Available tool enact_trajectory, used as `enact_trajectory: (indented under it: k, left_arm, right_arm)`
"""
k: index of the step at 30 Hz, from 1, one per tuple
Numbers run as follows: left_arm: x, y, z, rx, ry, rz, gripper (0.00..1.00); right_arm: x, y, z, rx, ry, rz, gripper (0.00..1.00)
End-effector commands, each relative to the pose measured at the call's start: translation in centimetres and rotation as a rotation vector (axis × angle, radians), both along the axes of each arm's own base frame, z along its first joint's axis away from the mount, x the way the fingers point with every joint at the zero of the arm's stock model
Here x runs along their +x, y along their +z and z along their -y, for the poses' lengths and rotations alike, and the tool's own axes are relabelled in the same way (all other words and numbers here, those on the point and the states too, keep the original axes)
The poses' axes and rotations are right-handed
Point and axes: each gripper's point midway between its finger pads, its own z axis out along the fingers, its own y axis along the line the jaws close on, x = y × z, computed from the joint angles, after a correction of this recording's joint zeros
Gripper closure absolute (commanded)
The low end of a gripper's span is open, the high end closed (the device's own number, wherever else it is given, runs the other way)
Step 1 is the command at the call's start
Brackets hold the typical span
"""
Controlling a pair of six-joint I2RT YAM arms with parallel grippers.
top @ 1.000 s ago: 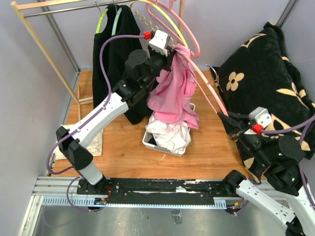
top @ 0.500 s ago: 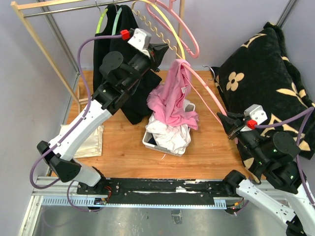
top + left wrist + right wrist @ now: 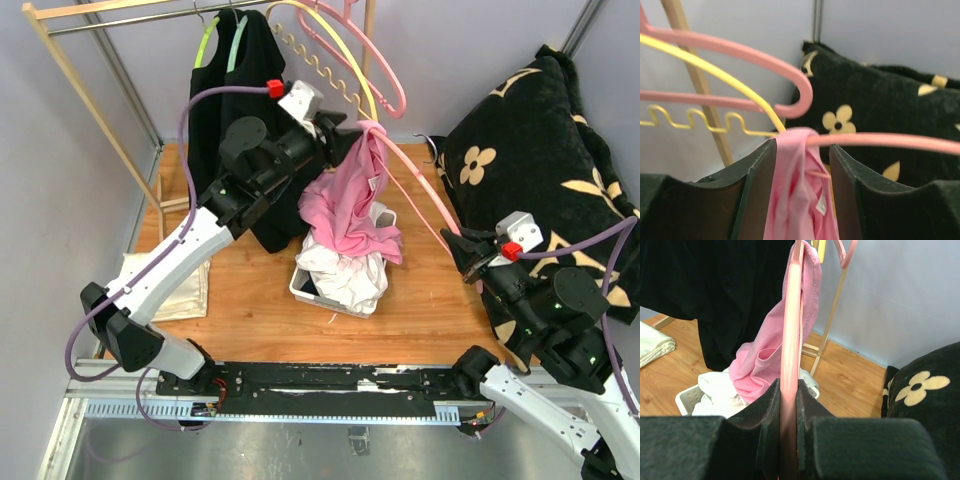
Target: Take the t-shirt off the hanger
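Across the top view, the wooden bench fills the middle, with a big black cushion patterned with beige flowers leaning at its 3 o'clock edge. At 11 o'clock stands a wooden clothes rack with a metal rail, and a black garment hangs from it. The pink t-shirt is near 12 o'clock, bunched over the upper end of a long pink plastic hanger and drooping onto a white basket of white laundry. The hanger slants down toward 4 o'clock. A folded cream cloth lies at 9 o'clock. The right end effector is clamped narrowly on the hanger's lower end. The left end effector stands parted, its jaws just short of the shirt's top fold where it crosses the hanger.
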Motion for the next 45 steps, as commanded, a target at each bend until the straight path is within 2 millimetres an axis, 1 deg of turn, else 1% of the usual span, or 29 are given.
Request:
enact_trajectory:
  k: [1, 3, 5, 12, 16, 18, 20, 22, 25, 26, 30, 36, 38, 41, 45]
  left_arm:
    - [0.0, -3.9, 1.1, 0.023, -0.053, -0.071, 0.47]
    - [0.5, -5.1, 1.3, 0.035, -0.044, -0.092, 0.46]
    - [0.9, -5.8, 1.6, 0.044, -0.044, -0.100, 0.45]
    - [2.2, -6.7, 2.0, 0.054, -0.014, -0.109, 0.45]
    - [3.3, -7.2, 1.8, 0.059, 0.034, -0.117, 0.45]
    - [3.8, -7.4, 1.7, 0.058, 0.057, -0.119, 0.47]
    - [4.2, -7.4, 1.7, 0.066, 0.070, -0.115, 0.53]
    - [4.6, -7.4, 1.7, 0.071, 0.084, -0.115, 0.68]
    - [4.9, -6.7, 1.4, 0.065, 0.109, -0.106, 0.95]
    - [4.9, -6.4, 1.2, 0.062, 0.117, -0.101, 0.99]
    - [5.1, -4.9, 0.0, 0.043, 0.176, -0.081, 0.99]
    - [6.1, -2.9, -3.6, 0.004, 0.362, -0.066, 1.00]
    - [6.6, -2.5, -4.4, 0.011, 0.412, -0.060, 0.99]
    - [7.3, -2.1, -4.4, 0.038, 0.442, -0.056, 0.99]
    - [8.2, -2.1, -3.6, 0.070, 0.438, -0.058, 1.00]
  right_arm:
    - [-0.4, 3.0, -0.5, 0.076, 0.032, 0.078, 0.99]
    - [-0.3, 3.1, -0.7, 0.074, 0.036, 0.077, 0.99]
    - [-0.2, 3.1, -0.8, 0.072, 0.040, 0.076, 0.99]
    - [-0.1, 3.0, -1.0, 0.071, 0.041, 0.076, 0.99]
    - [0.0, 3.0, -1.0, 0.069, 0.041, 0.075, 0.99]
    - [-0.1, 3.0, -1.0, 0.070, 0.040, 0.076, 0.99]
    - [-0.1, 2.9, -0.9, 0.069, 0.040, 0.077, 0.99]
    - [-0.1, 2.9, -0.9, 0.069, 0.038, 0.076, 0.99]
    - [-0.2, 2.9, -0.7, 0.071, 0.034, 0.078, 0.99]
    - [-0.2, 2.8, -0.6, 0.070, 0.031, 0.078, 0.99]
    - [-0.4, 2.8, -0.2, 0.069, 0.024, 0.082, 0.99]
    - [-1.5, 2.7, 0.5, 0.055, 0.033, 0.105, 0.99]
    - [-2.1, 2.8, 0.7, 0.056, 0.049, 0.121, 0.99]
    - [-3.3, 3.4, 1.0, 0.061, 0.084, 0.155, 0.99]
    - [-4.3, 4.1, 1.6, 0.079, 0.091, 0.184, 0.99]
